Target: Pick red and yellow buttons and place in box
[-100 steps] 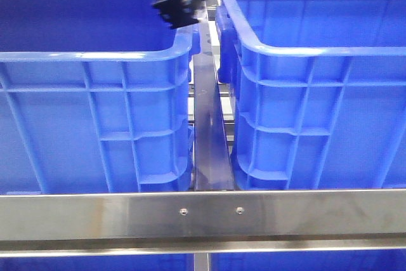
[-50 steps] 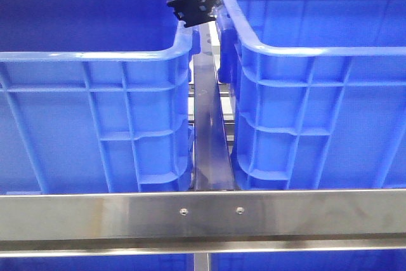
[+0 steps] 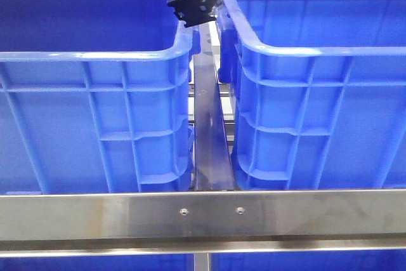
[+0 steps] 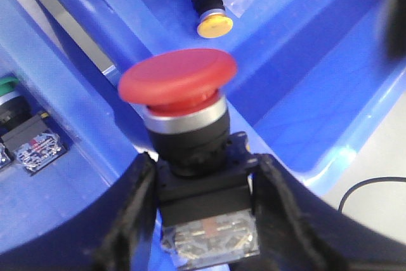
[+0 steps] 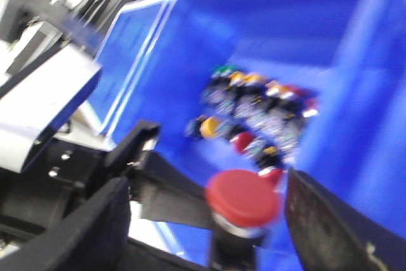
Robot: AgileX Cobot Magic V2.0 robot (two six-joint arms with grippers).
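Note:
My left gripper [image 4: 203, 164] is shut on the black base of a red mushroom button [image 4: 177, 80], whose cap points away from the wrist. In the front view the left gripper [image 3: 193, 9] hangs over the gap between the two blue boxes, at the inner rim of the right box [image 3: 298, 49]. A yellow button [image 4: 214, 25] lies on a blue box floor beyond the held one. My right gripper [image 5: 204, 185] is open, its fingers wide apart. The same red button [image 5: 244, 198] shows between them in that blurred view, touching neither finger.
The left blue box [image 3: 95, 55] stands beside the right one, with a dark metal rail [image 3: 208, 138] between them and a steel bar [image 3: 203, 214] in front. A pile of mixed buttons [image 5: 254, 118] lies in a box corner. A green button [image 4: 9, 87] lies in the same box.
A little earlier my left gripper moved right, from above the left box's corner to the gap by the right box. The dark arm part at the top right left the front view.

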